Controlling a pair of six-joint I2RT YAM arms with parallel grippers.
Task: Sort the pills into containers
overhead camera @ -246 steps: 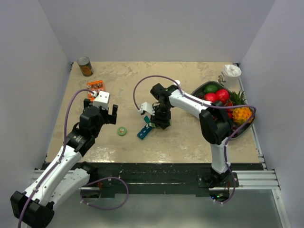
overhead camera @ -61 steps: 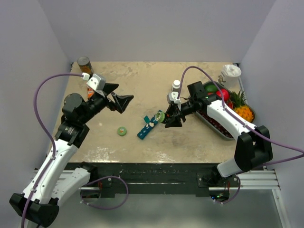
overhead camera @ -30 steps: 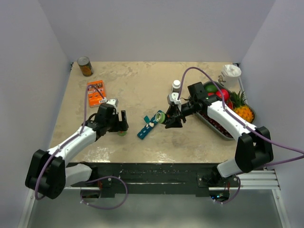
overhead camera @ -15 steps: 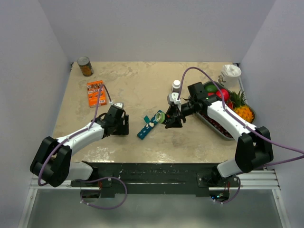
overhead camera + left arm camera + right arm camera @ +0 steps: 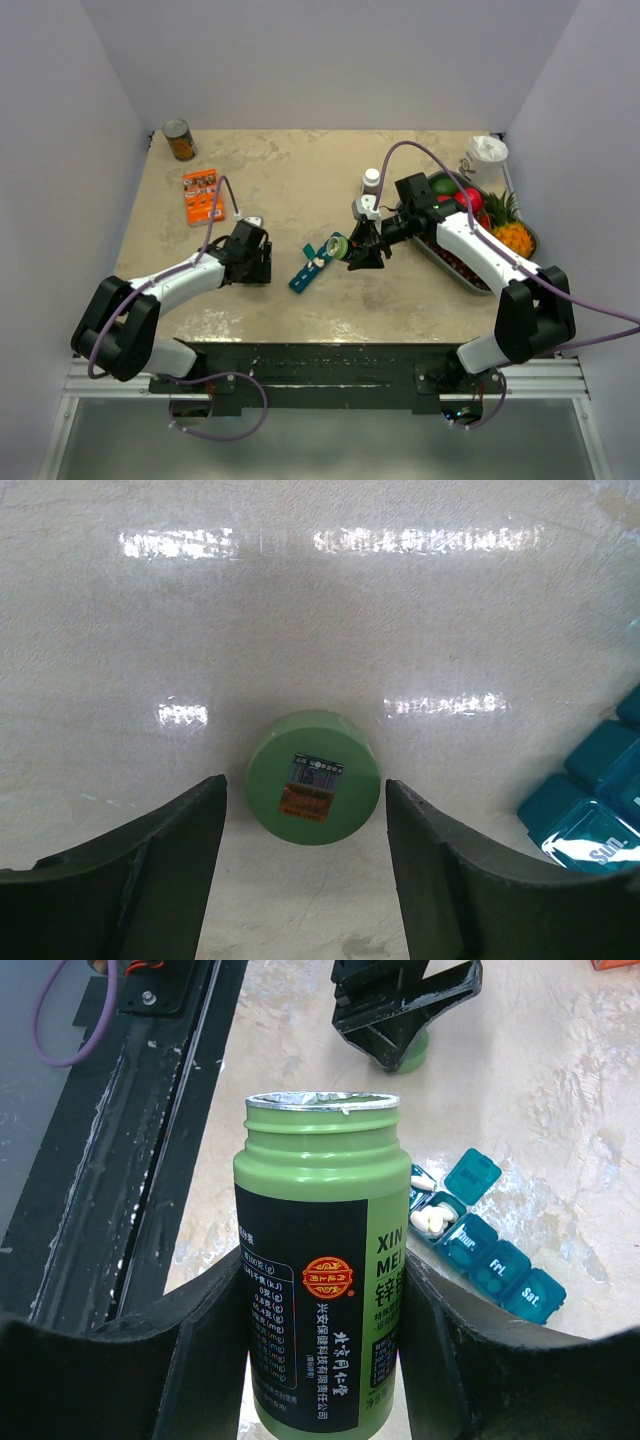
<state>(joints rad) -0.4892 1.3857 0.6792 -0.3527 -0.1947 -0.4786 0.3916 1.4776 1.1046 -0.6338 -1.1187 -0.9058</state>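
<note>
The teal-blue containers strip (image 5: 307,270) lies mid-table, with one lid open; white pills (image 5: 432,1220) sit in one open compartment. My right gripper (image 5: 358,250) is shut on an open green pill bottle (image 5: 320,1300), held tilted just right of the strip (image 5: 490,1255). My left gripper (image 5: 258,268) is low on the table, left of the strip. It is open, and its fingers (image 5: 150,860) stand on both sides of the green bottle cap (image 5: 314,789) without touching it. The strip's end shows at the right edge of the left wrist view (image 5: 600,800).
A brown tin can (image 5: 179,140) stands at the back left, with an orange packet (image 5: 203,195) in front of it. A small white bottle (image 5: 371,180) stands behind my right gripper. A grey fruit tray (image 5: 442,252) and a white cup (image 5: 487,155) are on the right.
My left arm came down from a raised pose and moved right, so its open fingers now straddle the green cap. My right gripper has held the bottle still for the last two seconds.
</note>
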